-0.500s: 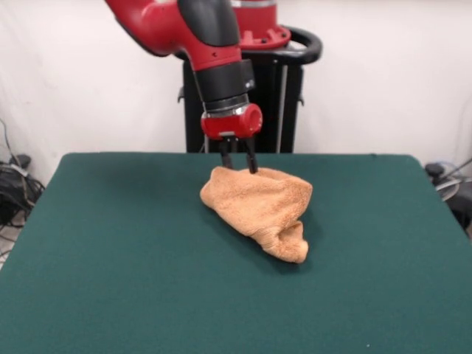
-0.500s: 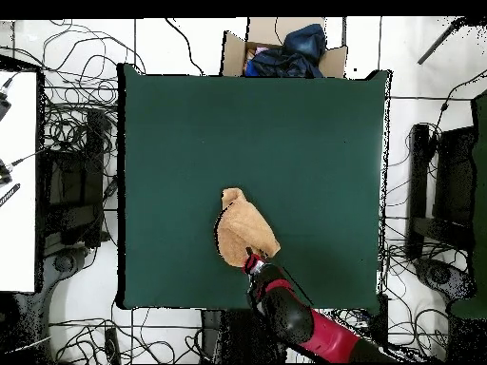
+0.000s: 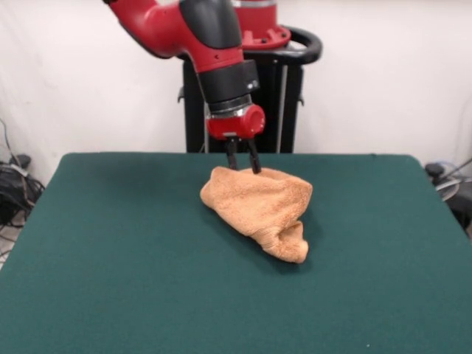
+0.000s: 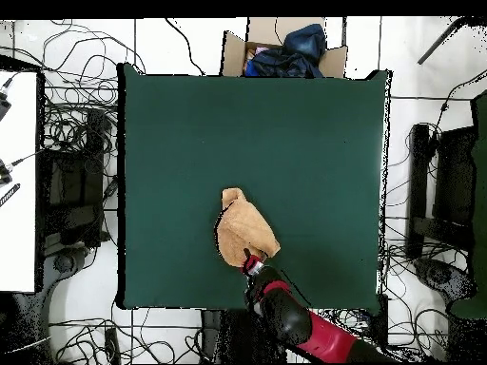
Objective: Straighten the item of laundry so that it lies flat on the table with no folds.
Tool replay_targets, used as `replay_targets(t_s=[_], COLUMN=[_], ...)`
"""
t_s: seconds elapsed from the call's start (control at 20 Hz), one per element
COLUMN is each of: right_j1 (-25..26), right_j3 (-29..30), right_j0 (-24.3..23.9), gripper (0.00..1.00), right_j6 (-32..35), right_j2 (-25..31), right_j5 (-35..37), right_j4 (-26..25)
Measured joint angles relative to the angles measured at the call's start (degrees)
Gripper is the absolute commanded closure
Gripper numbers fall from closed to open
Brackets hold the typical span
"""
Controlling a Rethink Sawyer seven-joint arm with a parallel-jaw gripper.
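The orange-tan towel lies crumpled in a folded heap near the middle of the green table, a little towards the robot's side. My gripper points down at a slant at the towel's far edge. Its two black fingers stand apart and their tips meet the towel's top fold. In the overhead view the towel lies on the table, and the gripper is at the towel's lower right end, close to the table's bottom edge.
The black pedestal stands behind the table's far edge. A cardboard box with dark blue cloth sits beyond the table's top edge in the overhead view. Cables cover the floor on both sides.
The gripper has shifted slightly to the right in the front view, along the towel's far edge. The towel has kept its shape and place.
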Motion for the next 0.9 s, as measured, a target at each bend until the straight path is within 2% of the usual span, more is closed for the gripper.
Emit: replay_targets(t_s=[0.5,0.9], right_j1=[-0.23,-0.28], right_j3=[2.66,3.23], right_j0=[-0.79,-1.39], gripper=[0.0,0.0], right_j6=[2.64,2.76], right_j2=[0.19,0.67], right_j5=[-5.3,-6.93], right_j4=[-0.01,-0.29])
